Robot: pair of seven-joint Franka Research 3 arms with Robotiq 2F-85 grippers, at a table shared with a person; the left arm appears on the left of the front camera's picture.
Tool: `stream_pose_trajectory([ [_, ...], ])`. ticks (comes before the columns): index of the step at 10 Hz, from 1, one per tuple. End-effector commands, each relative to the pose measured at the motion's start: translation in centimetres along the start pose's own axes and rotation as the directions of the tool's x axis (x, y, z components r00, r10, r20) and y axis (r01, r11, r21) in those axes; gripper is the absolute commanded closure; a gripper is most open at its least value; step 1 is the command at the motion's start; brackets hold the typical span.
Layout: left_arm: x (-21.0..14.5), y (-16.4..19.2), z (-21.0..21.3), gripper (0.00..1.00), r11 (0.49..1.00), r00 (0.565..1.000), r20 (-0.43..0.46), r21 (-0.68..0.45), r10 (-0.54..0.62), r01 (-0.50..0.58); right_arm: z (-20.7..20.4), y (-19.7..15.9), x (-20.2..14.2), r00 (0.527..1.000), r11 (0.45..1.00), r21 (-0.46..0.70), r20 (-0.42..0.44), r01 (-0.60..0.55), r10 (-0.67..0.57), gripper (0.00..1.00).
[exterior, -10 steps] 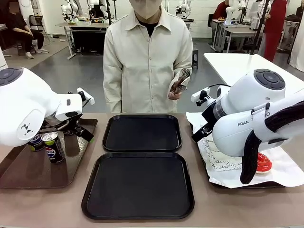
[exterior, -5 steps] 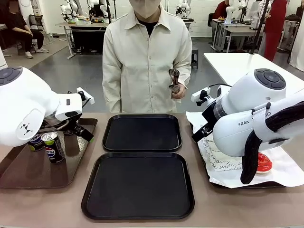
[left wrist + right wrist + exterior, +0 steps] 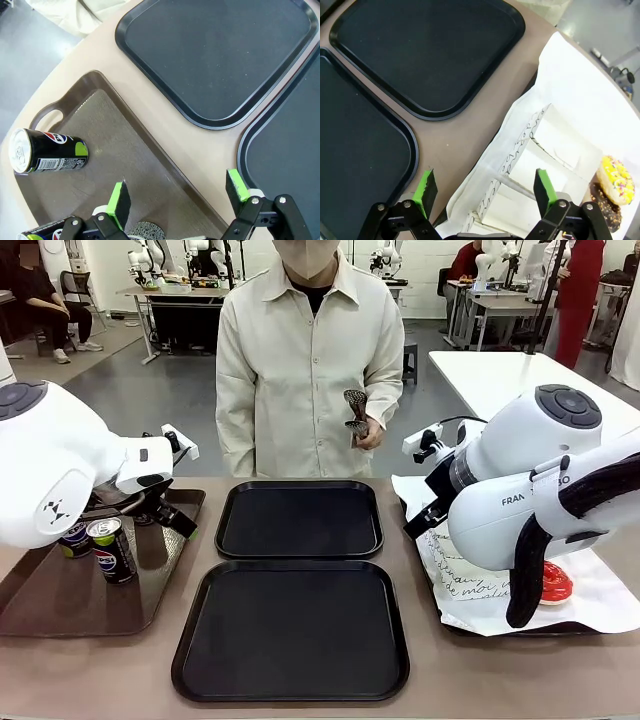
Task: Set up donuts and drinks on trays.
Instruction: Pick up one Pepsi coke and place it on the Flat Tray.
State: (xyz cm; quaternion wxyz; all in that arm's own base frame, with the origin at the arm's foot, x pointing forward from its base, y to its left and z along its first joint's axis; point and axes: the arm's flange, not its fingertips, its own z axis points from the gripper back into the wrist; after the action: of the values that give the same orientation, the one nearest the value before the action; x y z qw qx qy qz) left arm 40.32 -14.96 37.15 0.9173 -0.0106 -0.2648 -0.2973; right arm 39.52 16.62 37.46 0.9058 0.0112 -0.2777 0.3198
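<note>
Two black trays (image 3: 290, 630) on tabletop (image 3: 120, 675), one behind other. Left of trays: brown tray (image 3: 60, 605) carrying soda cans (image 3: 112, 548), left tool (image 3: 177, 192) above it, spread apart. Right of trays: paper-lined tray (image 3: 540, 630) with donuts (image 3: 553, 583), right tool (image 3: 482, 192) above its edge, spread apart. Beyond trays: person's hand (image 3: 370, 435) holding tongs (image 3: 355, 408).

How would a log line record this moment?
left gripper open over brown tray edge, near cans | right gripper open above paper-lined tray | black trays unloaded | person's hand holding tongs

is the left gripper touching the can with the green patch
Apart. The left wrist view shows a stretch of bare brown tray between the can and the open left gripper.
</note>
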Motion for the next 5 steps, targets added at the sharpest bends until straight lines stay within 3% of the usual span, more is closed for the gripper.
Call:
stream_pose_trajectory([
  [1, 0.0, 0.0, 0.0, 0.0, 1.0, 1.0, 0.0, 0.0, 0.0, 0.0, 0.0, 0.0, 0.0, 1.0, 1.0, 0.0, 0.0, 0.0, 0.0, 0.0],
  [2, -1.2, 0.0, 2.9, 0.0, 1.0, 0.999, -0.029, 0.001, -0.013, 0.013, 2.3, 1.3, -0.5, 1.0, 1.0, -0.007, -0.004, -0.025, 0.025, 0.0],
  [5, -7.0, 0.0, 10.8, 0.0, 0.993, 0.981, -0.175, -0.098, -0.084, 0.067, 10.6, 3.3, -5.7, 0.983, 0.999, 0.047, -0.182, -0.012, 0.02, 0.0],
])
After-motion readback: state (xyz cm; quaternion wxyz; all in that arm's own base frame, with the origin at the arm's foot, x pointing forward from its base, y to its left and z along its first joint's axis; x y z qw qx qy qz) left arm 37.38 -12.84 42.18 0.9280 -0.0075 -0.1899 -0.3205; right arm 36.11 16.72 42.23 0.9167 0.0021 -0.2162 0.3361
